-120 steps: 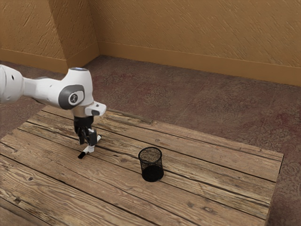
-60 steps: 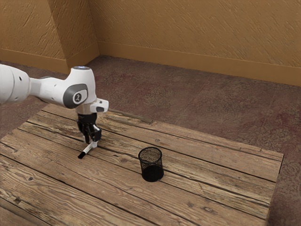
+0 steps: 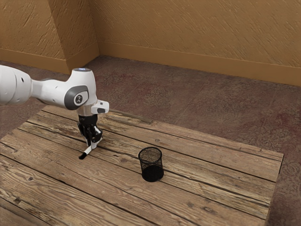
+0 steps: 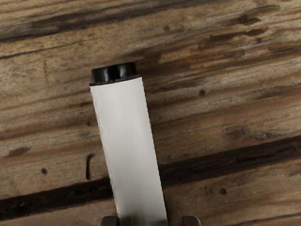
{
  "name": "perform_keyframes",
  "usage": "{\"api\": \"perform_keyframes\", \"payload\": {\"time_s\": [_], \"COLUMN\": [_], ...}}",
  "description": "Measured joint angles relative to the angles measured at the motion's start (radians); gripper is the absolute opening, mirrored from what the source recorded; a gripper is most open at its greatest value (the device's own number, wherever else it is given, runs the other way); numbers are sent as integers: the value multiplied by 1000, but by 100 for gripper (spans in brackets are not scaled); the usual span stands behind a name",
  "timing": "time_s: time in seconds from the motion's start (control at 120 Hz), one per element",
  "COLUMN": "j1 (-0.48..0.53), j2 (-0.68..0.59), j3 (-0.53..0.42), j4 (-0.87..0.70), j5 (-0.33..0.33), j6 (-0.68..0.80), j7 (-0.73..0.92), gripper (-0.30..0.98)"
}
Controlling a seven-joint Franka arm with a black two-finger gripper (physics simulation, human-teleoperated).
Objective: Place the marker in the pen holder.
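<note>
On the wooden table in the exterior view, the gripper is low over the white marker, pointing down. The marker's black end sticks out toward the exterior view's lower left. Seen from the wrist, the gripper has one fingertip on each side of the marker, with a gap of bare wood between the marker and one of them, so it stands open. A black mesh pen holder stands upright on the table, toward the exterior view's right from the gripper.
The plank table extends around the marker and holder, with dark grooves between its boards. Its far edge runs behind the gripper, and carpet and a tan wall lie beyond.
Over the last second my hand has shifted slightly toward the exterior view's right and turned a little above the marker. The marker's black end has moved very slightly; the holder has stayed put.
</note>
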Motion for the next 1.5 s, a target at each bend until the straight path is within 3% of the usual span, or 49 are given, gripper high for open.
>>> {"api": "perform_keyframes", "payload": {"time_s": [0.317,0.5,0.842,1.1,1.208,1.317,1.5], "j1": [2,14,322,355,422,492,561], "j2": [9,-54,-157,-196,-208,-209,-207], "j3": [9,-1,-402,-544,-634,-723,-773], "j4": [-1,-62,-277,-337,-403,-484,-601], "j5": [-18,-44,-45,-47,-33,8,144], "j6": [34,90,398,618,730,869,1158], "j7": [-16,-23,11,88,125,164,225], "gripper": [0,-8,-10,-10,-10,-10,-10]}}
